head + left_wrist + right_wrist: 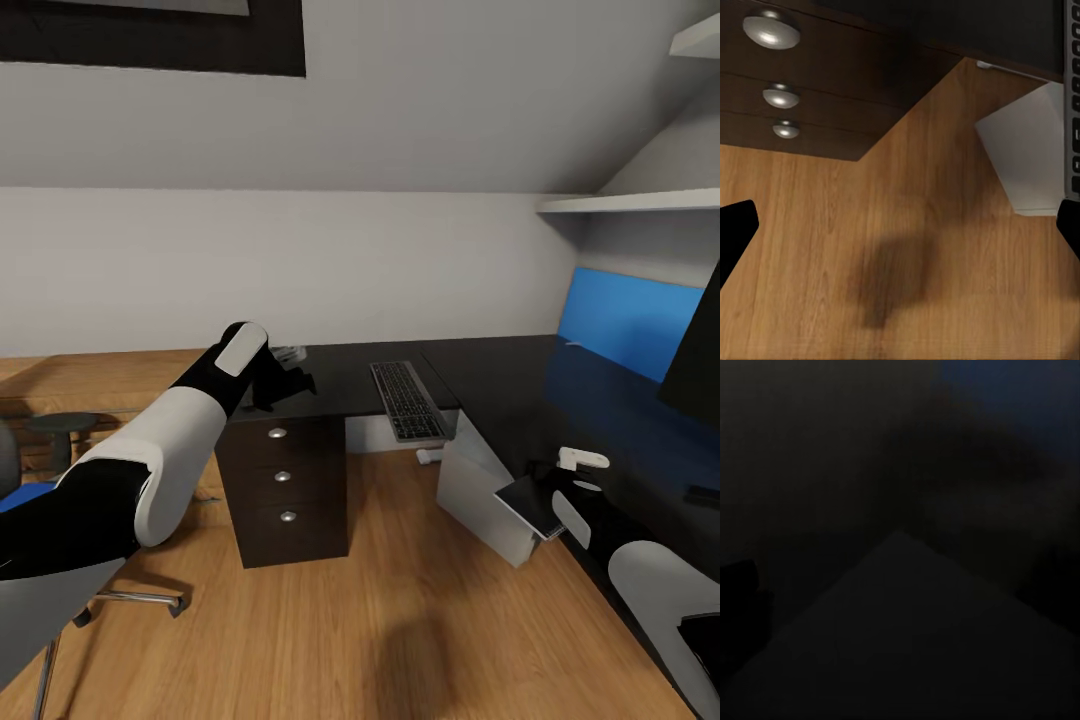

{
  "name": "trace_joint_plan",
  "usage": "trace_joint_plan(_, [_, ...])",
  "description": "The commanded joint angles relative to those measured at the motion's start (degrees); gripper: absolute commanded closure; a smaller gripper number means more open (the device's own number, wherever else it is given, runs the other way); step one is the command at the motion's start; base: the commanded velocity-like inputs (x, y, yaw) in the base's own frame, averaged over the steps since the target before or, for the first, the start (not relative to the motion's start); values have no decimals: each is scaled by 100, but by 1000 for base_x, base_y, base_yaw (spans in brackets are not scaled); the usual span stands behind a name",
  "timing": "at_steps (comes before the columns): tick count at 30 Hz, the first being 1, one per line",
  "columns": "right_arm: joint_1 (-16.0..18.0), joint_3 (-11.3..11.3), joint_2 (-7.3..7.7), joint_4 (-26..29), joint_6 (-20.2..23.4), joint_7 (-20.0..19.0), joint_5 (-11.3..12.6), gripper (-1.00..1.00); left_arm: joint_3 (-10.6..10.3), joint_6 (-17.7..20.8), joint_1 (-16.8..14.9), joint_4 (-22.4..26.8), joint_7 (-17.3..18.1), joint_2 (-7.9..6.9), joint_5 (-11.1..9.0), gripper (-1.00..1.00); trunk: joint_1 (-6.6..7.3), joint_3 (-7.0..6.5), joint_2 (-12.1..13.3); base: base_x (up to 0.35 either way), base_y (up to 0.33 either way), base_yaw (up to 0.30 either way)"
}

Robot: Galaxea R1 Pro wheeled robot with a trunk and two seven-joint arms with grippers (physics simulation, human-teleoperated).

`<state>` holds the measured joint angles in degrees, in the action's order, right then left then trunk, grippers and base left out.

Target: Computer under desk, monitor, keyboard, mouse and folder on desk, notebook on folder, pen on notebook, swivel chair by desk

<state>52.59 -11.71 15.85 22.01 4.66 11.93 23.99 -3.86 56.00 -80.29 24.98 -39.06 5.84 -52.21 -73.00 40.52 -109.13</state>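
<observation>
My left gripper [288,382] hangs open over the left end of the black desk [510,375]; in the left wrist view its fingers [735,234] stand wide apart above the floor. The keyboard [408,400] lies on the desk, and the pale computer [478,492] stands under it. The monitor [700,360] shows at the right edge. My right gripper's fingers stand wide apart at the grey notebook [528,500] beside the desk edge. The blue folder [22,495] lies on the swivel chair [140,600] at the lower left, behind my left arm.
Three drawers with silver knobs [285,475] sit under the desk's left end. A small white object [428,456] lies on the floor below the keyboard. A blue wall panel [625,320] and shelves [630,200] are at the right. The swivel chair's dark armrest shows at the left.
</observation>
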Motion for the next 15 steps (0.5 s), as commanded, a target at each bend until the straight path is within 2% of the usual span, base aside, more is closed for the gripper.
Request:
trace_joint_plan(1, [-3, -37, 6, -32, 41, 36, 88, -100, -35, 7, -4, -3, -51, -3, -61, -100, 0, 8, -2, 0, 0, 0])
trace_joint_plan(15, [-6, -31, 6, 131, 26, 38, 95, -100, -36, 7, -4, -28, -59, -3, -61, -100, 0, -20, -2, 0, 0, -11])
